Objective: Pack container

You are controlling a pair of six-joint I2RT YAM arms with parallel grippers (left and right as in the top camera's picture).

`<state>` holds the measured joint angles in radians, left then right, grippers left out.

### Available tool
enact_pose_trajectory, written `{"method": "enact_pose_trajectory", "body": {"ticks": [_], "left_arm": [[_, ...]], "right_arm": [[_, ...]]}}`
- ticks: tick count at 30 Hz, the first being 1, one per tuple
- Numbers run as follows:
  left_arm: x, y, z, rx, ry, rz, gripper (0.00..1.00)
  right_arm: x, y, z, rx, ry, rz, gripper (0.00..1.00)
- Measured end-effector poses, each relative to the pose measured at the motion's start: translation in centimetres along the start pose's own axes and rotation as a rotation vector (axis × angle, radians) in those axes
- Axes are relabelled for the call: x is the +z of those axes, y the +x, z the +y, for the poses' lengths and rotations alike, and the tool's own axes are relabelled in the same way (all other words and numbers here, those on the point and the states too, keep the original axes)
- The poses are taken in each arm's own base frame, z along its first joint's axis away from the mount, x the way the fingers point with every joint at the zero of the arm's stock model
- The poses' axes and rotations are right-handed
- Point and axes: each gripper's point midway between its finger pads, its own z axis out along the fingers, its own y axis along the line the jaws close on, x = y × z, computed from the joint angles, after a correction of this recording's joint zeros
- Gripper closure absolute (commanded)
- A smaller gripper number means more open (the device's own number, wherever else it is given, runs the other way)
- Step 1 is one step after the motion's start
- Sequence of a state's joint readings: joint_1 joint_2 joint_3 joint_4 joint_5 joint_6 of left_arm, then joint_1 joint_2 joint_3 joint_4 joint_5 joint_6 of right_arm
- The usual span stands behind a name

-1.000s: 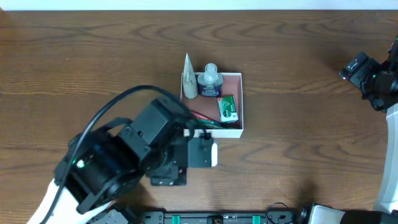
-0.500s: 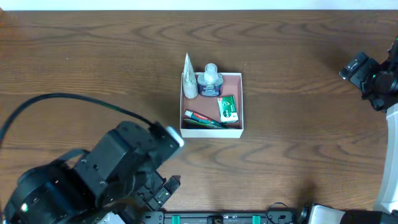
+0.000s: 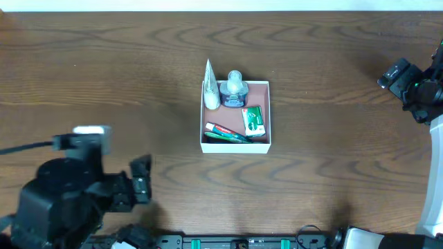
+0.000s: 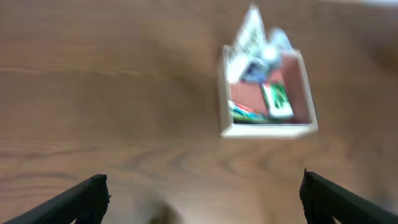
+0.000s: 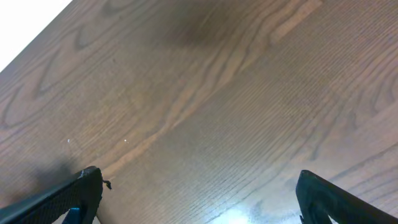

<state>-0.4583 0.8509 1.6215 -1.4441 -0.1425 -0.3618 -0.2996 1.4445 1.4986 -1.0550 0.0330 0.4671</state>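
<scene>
The container (image 3: 264, 143), a square white-walled box with a pinkish-brown floor, sits mid-table. It holds a white tube (image 3: 210, 90) standing at its back left, a small clear bottle (image 3: 234, 88), a green packet (image 3: 253, 120) and a toothpaste tube (image 3: 227, 133). It shows blurred in the left wrist view (image 4: 267, 130). My left gripper (image 3: 140, 181) is open and empty at the front left, well away from the box; its fingers show in the left wrist view (image 4: 202, 193). My right gripper (image 3: 396, 77) is at the far right edge, open over bare wood (image 5: 199, 193).
The wooden table (image 3: 124, 76) extends around the box. The left arm's body and cable (image 3: 62, 200) fill the front left corner. The right arm (image 3: 426, 97) stands at the right edge.
My left arm has pulled back from the box's front edge to the front left corner, empty. The toothpaste tube now lies uncovered in the box. The right arm has not moved.
</scene>
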Motion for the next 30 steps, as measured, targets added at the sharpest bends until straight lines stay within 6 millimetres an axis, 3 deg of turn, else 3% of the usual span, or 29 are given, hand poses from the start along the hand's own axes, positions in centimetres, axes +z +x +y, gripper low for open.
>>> {"method": "enact_pose_trajectory", "body": {"ticks": [11,20,30], "left_arm": [[1.3,-1.3,4.8,-0.187,-0.140,-0.321,0.02],[5.9,-2.7,4.1,-0.041,-0.049,-0.587,0.02],[9.9,0.2,4.6,0.066,-0.021,-0.723,0.02]], "right_arm": [[0.0,0.0,0.0,0.000,0.000,0.000,0.01],[0.0,0.0,0.0,0.000,0.000,0.000,0.01],[0.0,0.0,0.0,0.000,0.000,0.000,0.01]]}}
